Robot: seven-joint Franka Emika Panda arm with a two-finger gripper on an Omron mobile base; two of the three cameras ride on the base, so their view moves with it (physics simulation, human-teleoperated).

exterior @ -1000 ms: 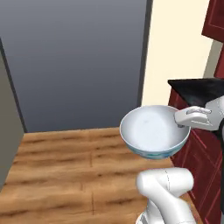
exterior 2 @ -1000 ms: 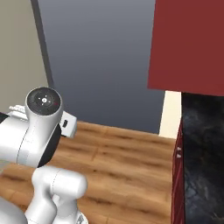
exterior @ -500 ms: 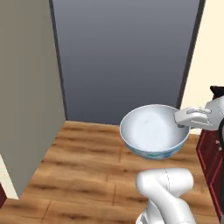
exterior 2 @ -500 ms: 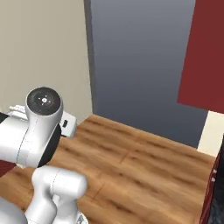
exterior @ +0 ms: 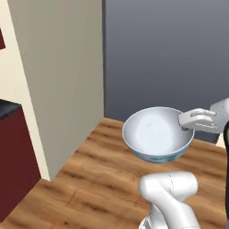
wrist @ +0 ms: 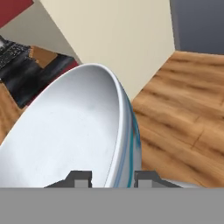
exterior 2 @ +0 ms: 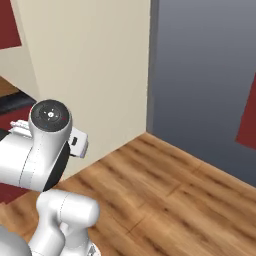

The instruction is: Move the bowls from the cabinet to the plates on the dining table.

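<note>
The round deep white bowl with a blue-teal pattern on its outside (exterior: 157, 134) is in the air, carried at the end of the white arm, well above the brown wooden plank floor (exterior: 98, 179). The two-finger gripper (wrist: 107, 177) is closed on the rim of this bowl: in the hand view one dark finger tip stands on the inner side of the wall and the other on the outer side, with the rim between them. The bowl sits almost level, with its opening up. Around it I see a cream wall corner (exterior 2: 95, 75) and a flat grey panel (exterior: 170, 53); neither the plates nor the dining table can be identified in these views. So I judge that the step in hand is the transport of the first bowl toward the table. The next move calls for bringing a plate into view while the grip holds firm and the bowl is kept level, and then lowering the bowl onto the middle of that plate before the fingers let go.
</note>
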